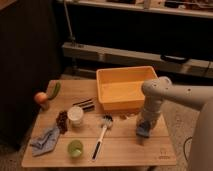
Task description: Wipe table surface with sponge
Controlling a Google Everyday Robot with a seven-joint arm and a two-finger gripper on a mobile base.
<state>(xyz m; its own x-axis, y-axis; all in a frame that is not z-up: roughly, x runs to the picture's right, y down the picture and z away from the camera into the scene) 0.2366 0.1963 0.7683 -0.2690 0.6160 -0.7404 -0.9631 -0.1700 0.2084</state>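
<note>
A blue-grey sponge (143, 130) is held in my gripper above the wooden table (125, 150) near its right edge, in front of the orange bin. My gripper (144, 125) points straight down onto the sponge at the end of the white arm (165, 92) that comes in from the right. The gripper holds the sponge and hides part of it.
An orange plastic bin (122, 87) stands at the back right. A dish brush (101, 135), a white cup (75, 114), a green cup (75, 148), a blue-grey cloth (44, 140), a dark snack bar (85, 105), an apple (40, 97) and a green vegetable (54, 90) lie to the left.
</note>
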